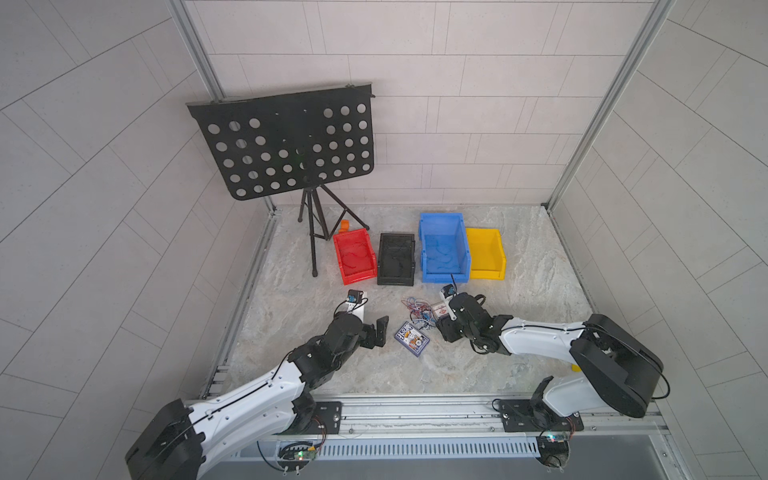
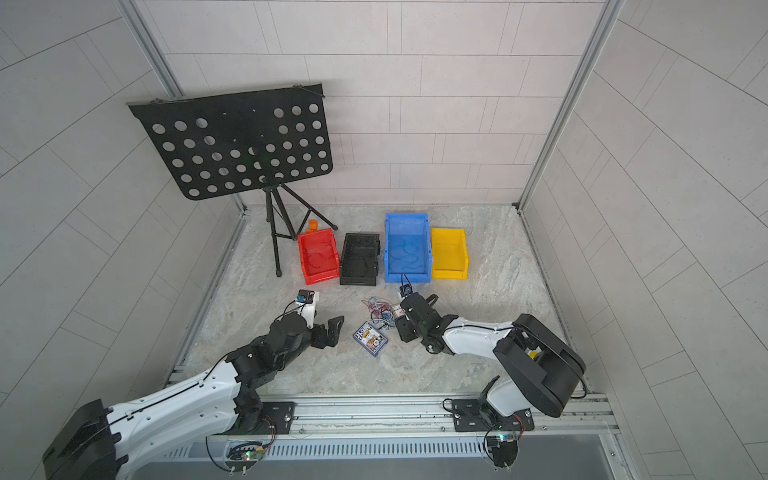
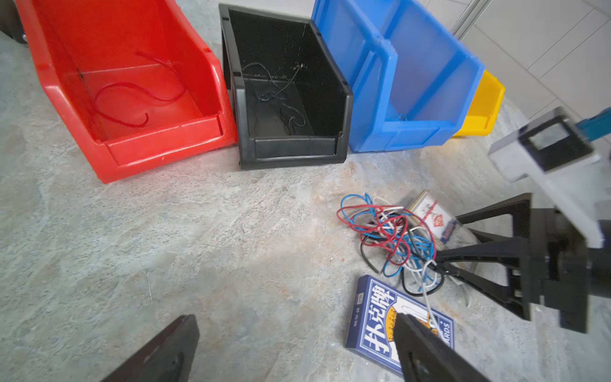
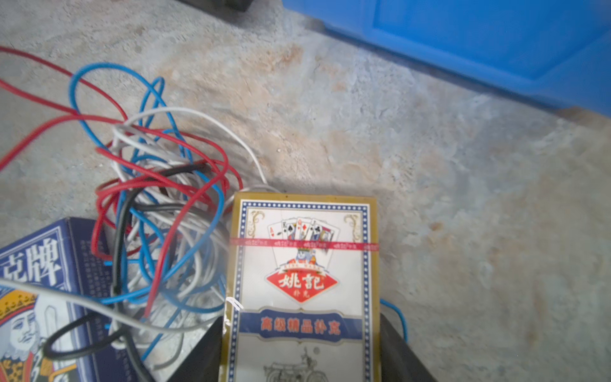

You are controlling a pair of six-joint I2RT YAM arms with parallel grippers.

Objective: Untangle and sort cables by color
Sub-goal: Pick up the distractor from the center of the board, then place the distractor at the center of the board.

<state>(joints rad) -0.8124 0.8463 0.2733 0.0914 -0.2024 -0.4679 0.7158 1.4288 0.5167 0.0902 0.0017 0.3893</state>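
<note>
A tangle of red, blue, black and white cables (image 1: 417, 309) (image 3: 393, 238) (image 4: 165, 205) lies on the stone floor in front of the bins. Right beside it lies a white and gold card pack (image 4: 302, 264) (image 1: 439, 309), and my right gripper (image 4: 301, 325) (image 1: 441, 322) has a finger against each long side of it. My left gripper (image 3: 296, 320) (image 1: 374, 332) hovers open to the left of the tangle, holding nothing. Red cables (image 3: 132, 96) lie in the red bin (image 1: 340, 249), black ones (image 3: 274, 96) in the black bin (image 1: 384, 257).
A blue card box (image 1: 411, 338) (image 3: 380, 317) lies just in front of the tangle, with one white wire across it. The blue bin (image 1: 424, 249) holds blue wires; a yellow bin (image 1: 498, 253) stands right of it. A black music stand (image 1: 286, 141) rises at the back left.
</note>
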